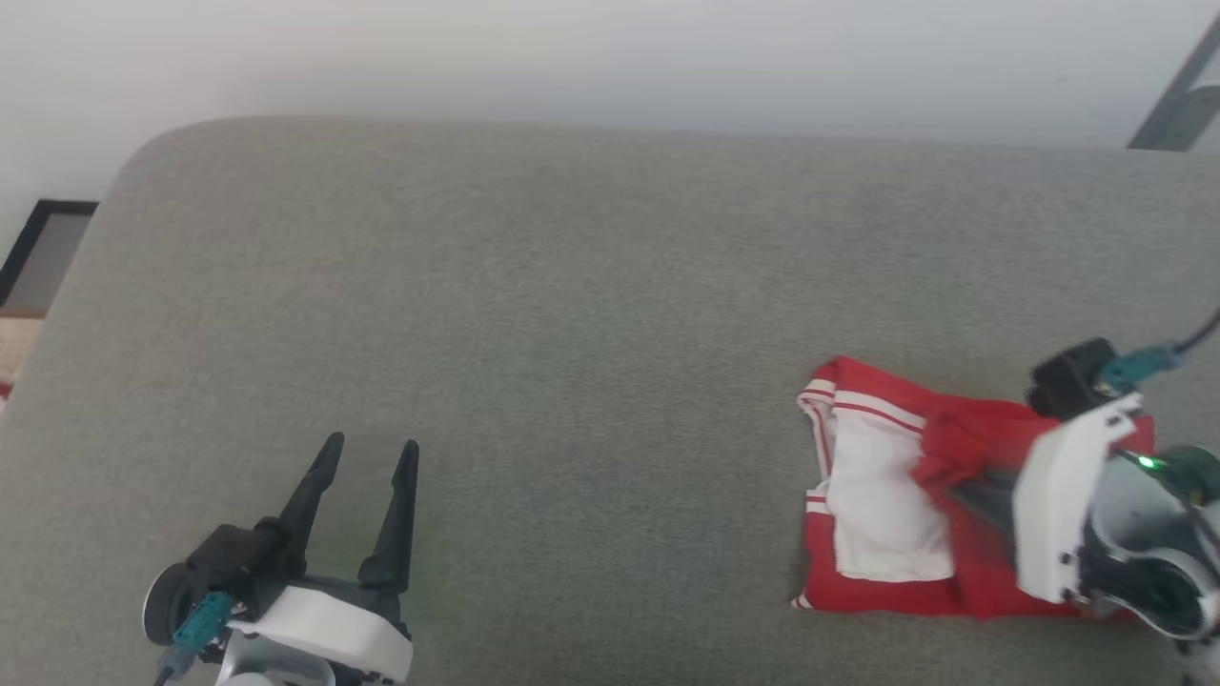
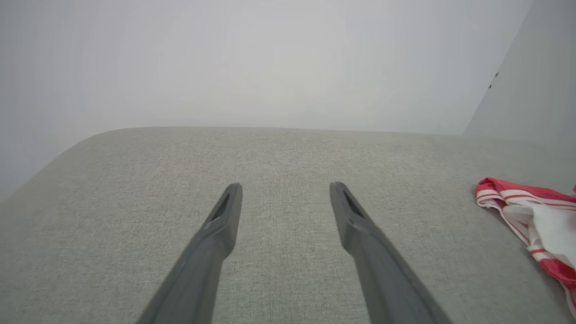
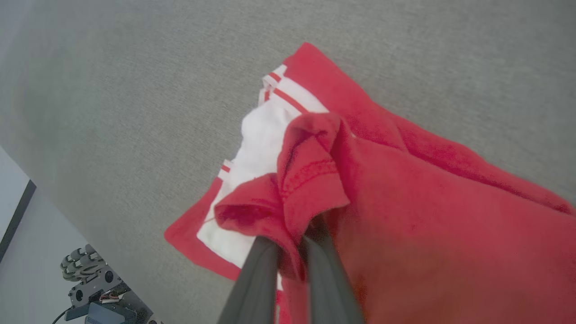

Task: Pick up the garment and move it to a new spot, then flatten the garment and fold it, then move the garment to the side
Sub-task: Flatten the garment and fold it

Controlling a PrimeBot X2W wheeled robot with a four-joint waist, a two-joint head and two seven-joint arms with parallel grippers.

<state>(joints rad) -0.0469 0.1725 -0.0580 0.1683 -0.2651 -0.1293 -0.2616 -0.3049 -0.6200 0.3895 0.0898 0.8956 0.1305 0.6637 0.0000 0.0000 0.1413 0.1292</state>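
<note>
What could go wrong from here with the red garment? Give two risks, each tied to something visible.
1. The right gripper is shut on just a small fold of the garment; it might slip free when lifted.
2. The left gripper stands open, far off over the grey cushion, so a one-point pull may crumple the garment further.

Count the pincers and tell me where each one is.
2. The left pincer is open at the lower left, over the grey cushion. The right pincer is at the lower right, shut on a fold of the red garment.
</note>
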